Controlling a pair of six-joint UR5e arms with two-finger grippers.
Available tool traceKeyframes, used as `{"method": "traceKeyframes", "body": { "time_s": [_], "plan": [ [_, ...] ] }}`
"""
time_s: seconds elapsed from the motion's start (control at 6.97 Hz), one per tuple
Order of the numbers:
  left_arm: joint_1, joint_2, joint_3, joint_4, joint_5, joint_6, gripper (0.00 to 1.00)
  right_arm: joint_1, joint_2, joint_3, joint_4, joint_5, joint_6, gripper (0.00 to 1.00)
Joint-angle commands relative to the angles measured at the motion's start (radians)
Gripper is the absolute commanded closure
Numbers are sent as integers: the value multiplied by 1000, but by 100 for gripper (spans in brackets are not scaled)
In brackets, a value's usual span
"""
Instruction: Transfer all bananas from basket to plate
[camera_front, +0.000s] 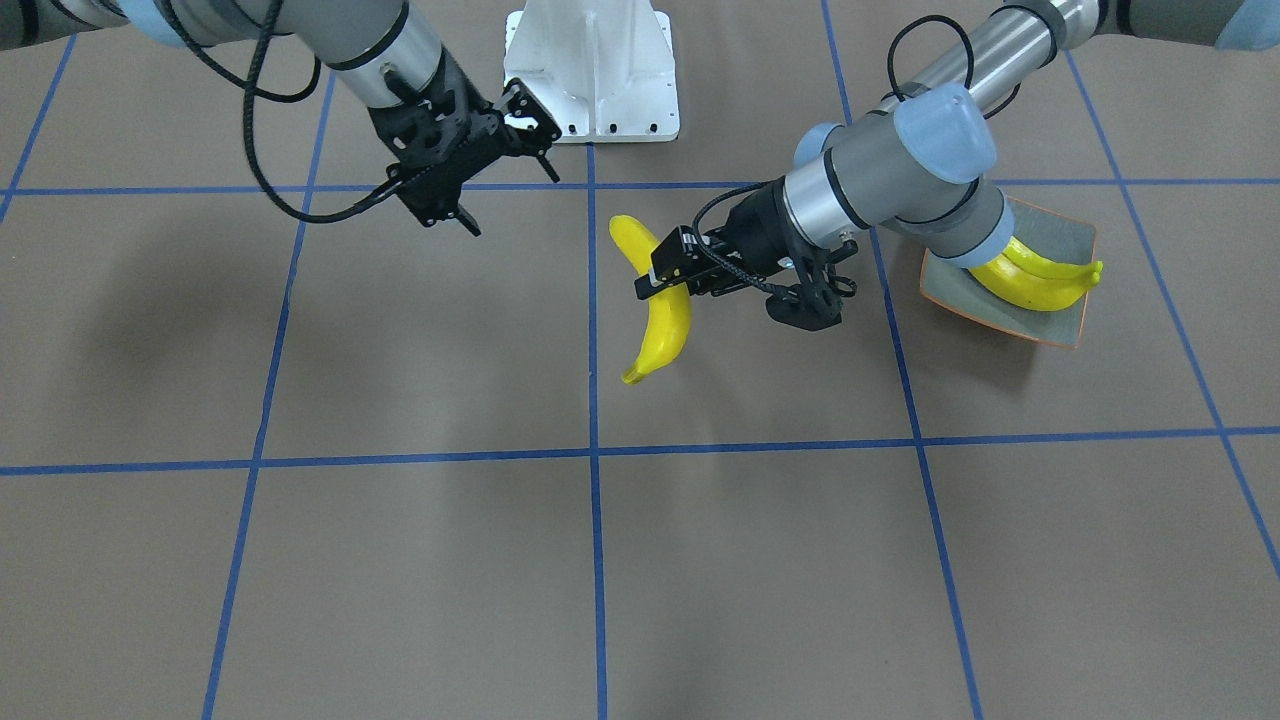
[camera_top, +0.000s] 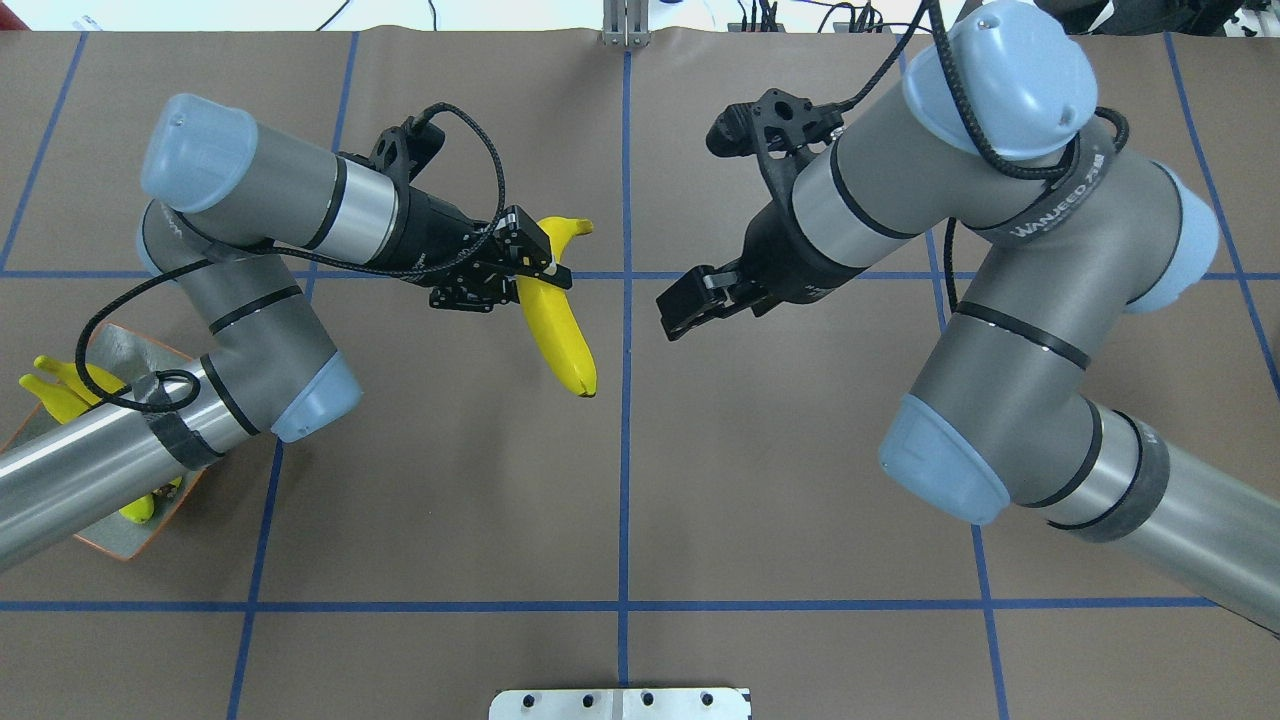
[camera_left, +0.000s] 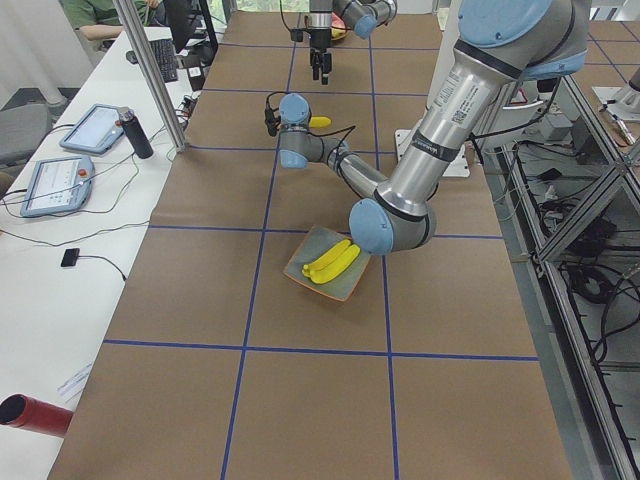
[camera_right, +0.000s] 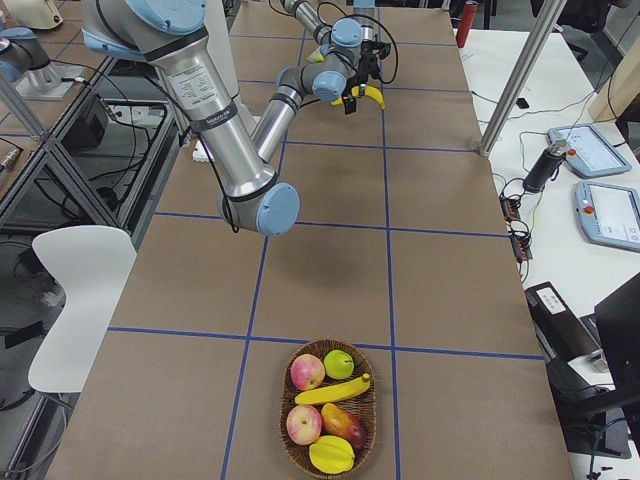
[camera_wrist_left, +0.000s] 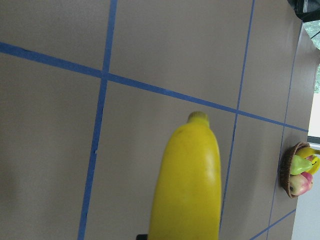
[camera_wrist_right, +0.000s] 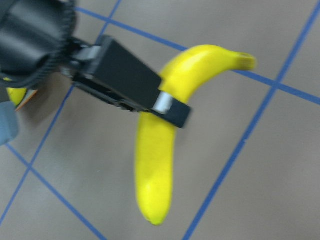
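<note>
While the left arm (camera_front: 900, 190) half-hides the plate (camera_front: 1065, 238), left pincer (camera_front: 665, 280) pinches a banana (camera_front: 668, 328); right pincer (camera_front: 514, 204) gapes.

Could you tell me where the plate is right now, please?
In the overhead view the plate sits at the view's left edge, on the robot's left side, partly under the left arm, with two bananas on it.

Table (camera_front: 400, 560): brown paper cover, blue tape grid.
Plate (camera_front: 1045, 338): on table, to the robot's left of fingers of left gripper (camera_front: 655, 282).
Basket (camera_right: 284, 430): on table, well apart from fingers of right gripper (camera_front: 512, 203).
</note>
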Motion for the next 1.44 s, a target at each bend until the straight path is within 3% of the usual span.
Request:
{"method": "traceKeyframes", "body": {
  "time_s": [0.0,0.14,0.43,0.57,1.0,1.29],
  "plan": [
    [-31,116,-80,-33,1,-106,100,99,-33,-5,-101,44,3,1],
    [-74,188,-146,-26,-25,-109,100,114,-33,-17,-127,40,0,1],
    [-284,297,-164,-16,-266,-100,100,143,-51,-37,-127,41,0,1],
    [-389,313,-162,-16,-334,-36,100,143,-60,-39,-127,34,0,1],
    [-451,512,-197,-19,-338,401,100,140,-62,-83,-117,17,2,1],
    [-453,546,-231,-18,-324,451,100,140,-62,-85,-117,15,0,1]
  ]
}}
